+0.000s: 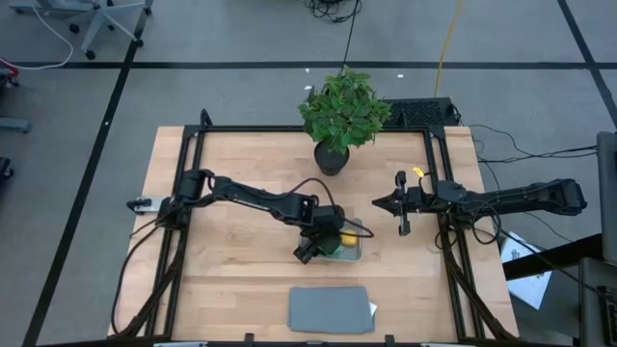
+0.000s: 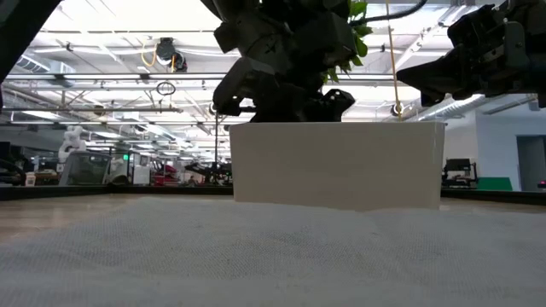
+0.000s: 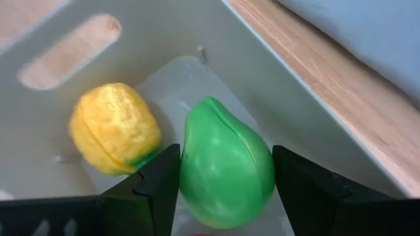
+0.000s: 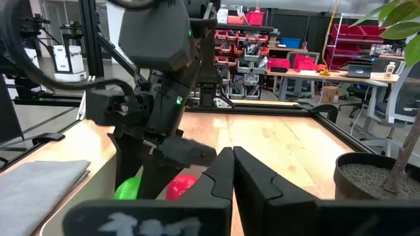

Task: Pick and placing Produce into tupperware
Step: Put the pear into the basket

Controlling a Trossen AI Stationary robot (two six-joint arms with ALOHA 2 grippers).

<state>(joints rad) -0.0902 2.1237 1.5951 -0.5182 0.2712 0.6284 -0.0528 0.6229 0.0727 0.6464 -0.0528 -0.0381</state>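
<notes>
Pale wooden boards make up the table (image 1: 241,173), framed by black rails, with grey floor around it and a workshop of shelves and red bins beyond. Three pieces of produce show in all, and all are at the one tupperware (image 1: 353,245), a shallow translucent container with rounded corners near the table's middle. The green piece (image 3: 226,164) is smooth and glossy, tapering to a rounded point; the yellow piece (image 3: 115,136) is rough-skinned with a green tip, lying just beside the green one on the container's floor; the red piece (image 4: 181,187) is round and sits next to the green one (only the right wrist view catches more than a sliver of it).

One left pincer (image 3: 223,190) reaches across from the left side, its arm bent at the elbow, and points down into the tupperware. Its two dark fingers straddle the green piece; whether they touch it I cannot tell. One right pincer (image 1: 402,203) hovers over the right part of the table, its arm stretched straight in from the right edge, fingers clenched together on nothing.

One leafy potted plant (image 1: 339,116) stands at the far side, and one flat grey rectangle (image 1: 331,309) lies near the front edge.
</notes>
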